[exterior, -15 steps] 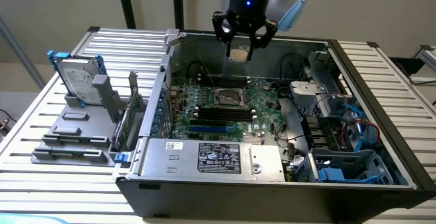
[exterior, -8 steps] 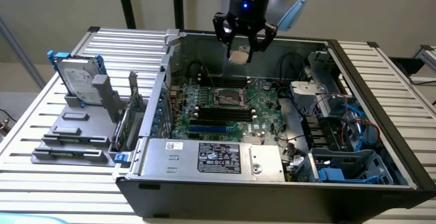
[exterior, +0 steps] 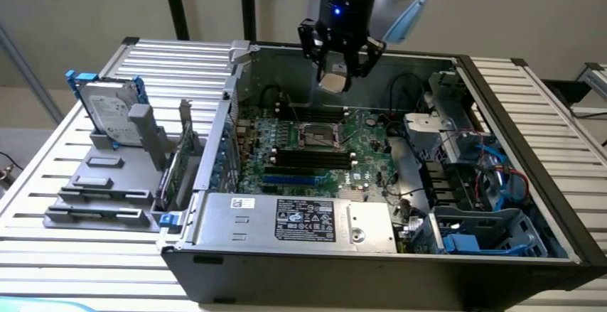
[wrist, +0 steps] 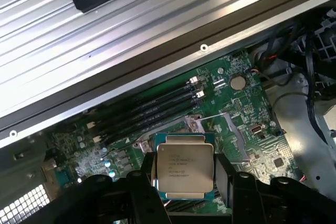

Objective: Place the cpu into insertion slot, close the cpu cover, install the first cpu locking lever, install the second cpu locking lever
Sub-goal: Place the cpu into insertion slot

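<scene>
In the exterior view the gripper (exterior: pixel 337 79) hangs inside the open computer case (exterior: pixel 531 184), well above the slot (exterior: pixel 320 136), and its fingers are closed on the edges of the cpu (exterior: pixel 334 82), which is held tilted in the air and touches nothing else. The slot sits in the green board (exterior: pixel 372 148), with the long black memory slots (exterior: pixel 308 159) just beside it, on the side toward the grey power supply (exterior: pixel 294 219). Outside the case, well apart from the slot on the exterior view's left, a hard drive (exterior: pixel 107 113) stands upright in a grey stand (exterior: pixel 104 184). In the wrist view the cpu (wrist: pixel 185 167) shows its printed face, clamped between two black fingers (wrist: pixel 223 178) of the gripper (wrist: pixel 185 178), one on each side. The slot (wrist: pixel 230 134) lies beyond the cpu, partly hidden by it, and the memory slots (wrist: pixel 157 106) run just beside the slot. A round coin battery (wrist: pixel 238 82) sits on the board near the slot.
</scene>
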